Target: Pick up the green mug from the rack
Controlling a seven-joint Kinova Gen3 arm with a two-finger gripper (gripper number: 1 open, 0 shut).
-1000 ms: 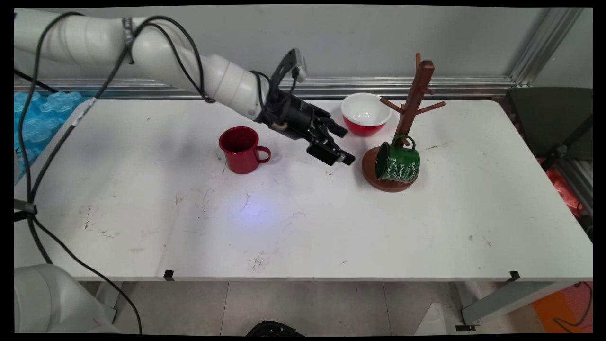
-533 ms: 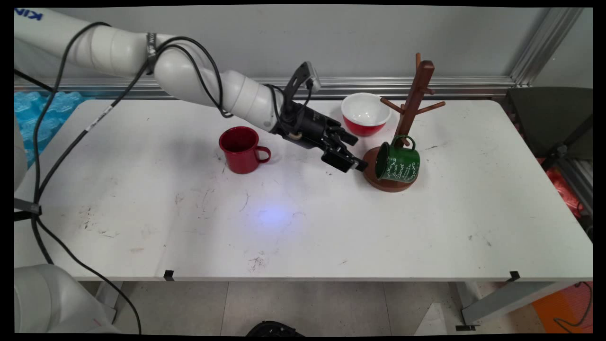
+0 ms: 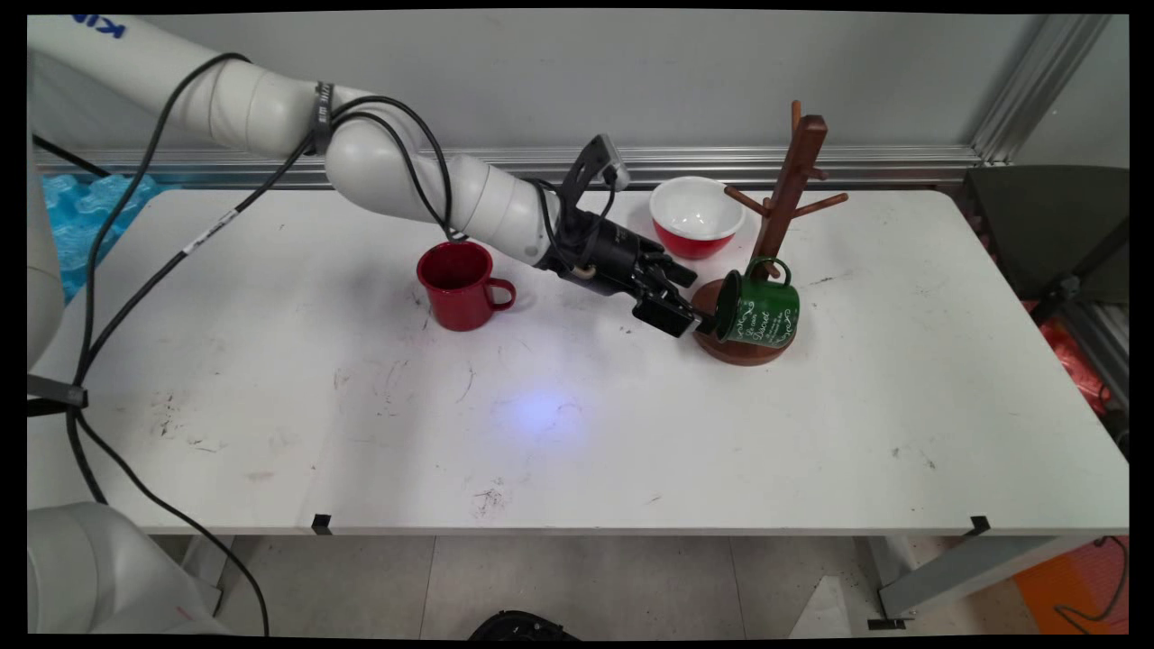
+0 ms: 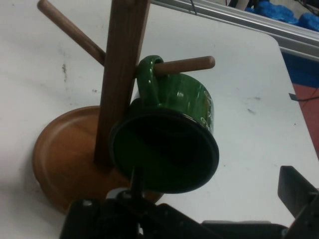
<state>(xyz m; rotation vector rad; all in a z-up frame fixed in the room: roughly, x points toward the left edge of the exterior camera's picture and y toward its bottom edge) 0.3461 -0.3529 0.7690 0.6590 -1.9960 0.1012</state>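
Over the last second we see the gripper (image 3: 694,317) slide right of centre, from near the red mug (image 3: 458,283) up to the green mug (image 3: 755,309) hanging on the rack (image 3: 786,194); its jaws are spread at the rim.

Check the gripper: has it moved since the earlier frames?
Yes. The gripper moved rightward, away from the red mug, reaching the green mug hanging on the wooden mug tree.

green mug's (image 3: 757,311) white lettering unreadable, mug tree (image 4: 122,74) top cut off in the hand view
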